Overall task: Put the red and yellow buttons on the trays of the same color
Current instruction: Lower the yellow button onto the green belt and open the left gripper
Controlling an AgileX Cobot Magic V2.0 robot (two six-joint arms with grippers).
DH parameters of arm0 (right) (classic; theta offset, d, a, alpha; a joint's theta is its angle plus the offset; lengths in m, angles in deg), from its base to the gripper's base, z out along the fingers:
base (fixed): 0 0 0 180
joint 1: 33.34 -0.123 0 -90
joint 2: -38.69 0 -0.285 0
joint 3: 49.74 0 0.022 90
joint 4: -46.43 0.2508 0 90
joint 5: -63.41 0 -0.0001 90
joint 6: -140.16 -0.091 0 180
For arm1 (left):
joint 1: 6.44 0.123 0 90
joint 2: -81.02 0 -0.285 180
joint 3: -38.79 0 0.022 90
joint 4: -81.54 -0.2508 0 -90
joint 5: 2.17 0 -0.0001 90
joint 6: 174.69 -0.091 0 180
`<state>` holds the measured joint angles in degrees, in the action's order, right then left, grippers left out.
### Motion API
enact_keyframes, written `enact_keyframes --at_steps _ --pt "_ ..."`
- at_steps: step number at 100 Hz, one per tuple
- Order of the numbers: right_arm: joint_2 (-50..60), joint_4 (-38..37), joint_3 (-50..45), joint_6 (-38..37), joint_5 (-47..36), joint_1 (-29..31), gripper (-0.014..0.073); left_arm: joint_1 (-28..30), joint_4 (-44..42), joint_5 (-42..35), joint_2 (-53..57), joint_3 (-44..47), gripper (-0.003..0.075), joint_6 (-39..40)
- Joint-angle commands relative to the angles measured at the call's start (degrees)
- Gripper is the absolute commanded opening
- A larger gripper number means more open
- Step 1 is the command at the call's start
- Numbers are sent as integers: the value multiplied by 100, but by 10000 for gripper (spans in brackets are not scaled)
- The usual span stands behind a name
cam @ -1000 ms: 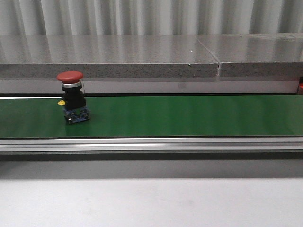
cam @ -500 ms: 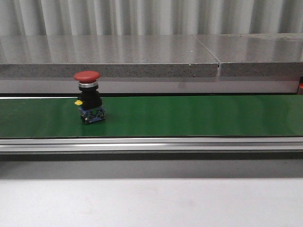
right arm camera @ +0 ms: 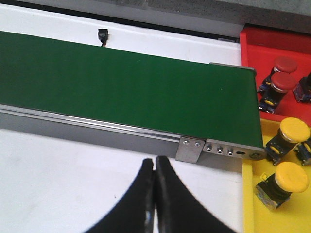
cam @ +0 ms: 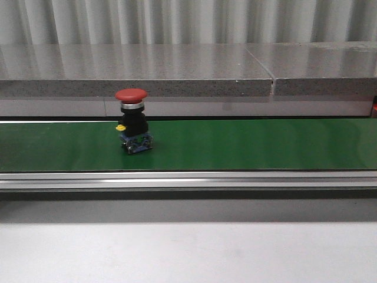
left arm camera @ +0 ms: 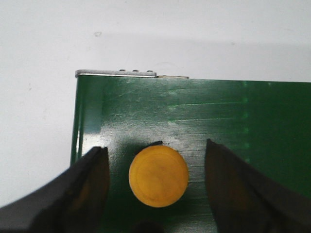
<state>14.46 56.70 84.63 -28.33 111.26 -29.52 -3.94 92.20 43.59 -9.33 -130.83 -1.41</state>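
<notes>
Left claw (left arm camera: 156, 194) is wide open, with one dark finger (left arm camera: 85, 187) on each side of a yellow button (left arm camera: 158, 176) and a gap between each finger and the button. That yellow button stands on the green belt (left arm camera: 233, 126), close to the belt's end, seen from right above. It is not held yet. Right claw (right arm camera: 155, 194) is shut tight on nothing, and it hangs over the white table on the near side of the belt, by the belt's right end. Past that end sit the red tray (right arm camera: 272, 41) with red buttons in it and, nearer, the yellow tray (right arm camera: 249, 213) with yellow buttons in it. In the front view a red button (cam: 133, 128) stands upright on the belt, left of the middle. A second ago it was much farther left, and half a second ago it was in between, so the belt is carrying it to the right, toward the trays. That likely means the red button will soon come near the right claw, which could then pick it up for the red tray. My guess is the left claw is about to close on the yellow button.
</notes>
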Motion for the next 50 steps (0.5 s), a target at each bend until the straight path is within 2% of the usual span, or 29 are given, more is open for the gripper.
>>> enact_keyframes --at_steps 1,5,6,7,8,10,17,37,50 --pt "-44 54 129 34 -368 16 -66 -196 -7 -241 404 -143 258 -36" --pt "-44 54 129 34 -368 16 -66 -288 -7 -252 491 -143 178 -36" --pt "-44 54 129 34 -368 16 -66 -288 -7 -252 508 -143 178 -36" --pt "-44 54 129 34 -368 16 -66 -323 -7 -252 536 -143 137 -36" --pt "-44 54 129 34 -368 16 -66 -341 -7 -252 550 -143 137 -36" --pt "-44 54 129 34 -368 16 -66 -412 -19 -252 590 -143 84 -36" --pt "-44 54 129 34 -368 16 -66 -571 -45 -252 724 -143 -22 -39" --pt "-44 54 129 34 -368 16 -66 -967 -233 -268 1130 -130 -20 -39" --pt "-44 54 129 34 -368 16 -66 -1075 -233 -578 1496 171 -20 -39"
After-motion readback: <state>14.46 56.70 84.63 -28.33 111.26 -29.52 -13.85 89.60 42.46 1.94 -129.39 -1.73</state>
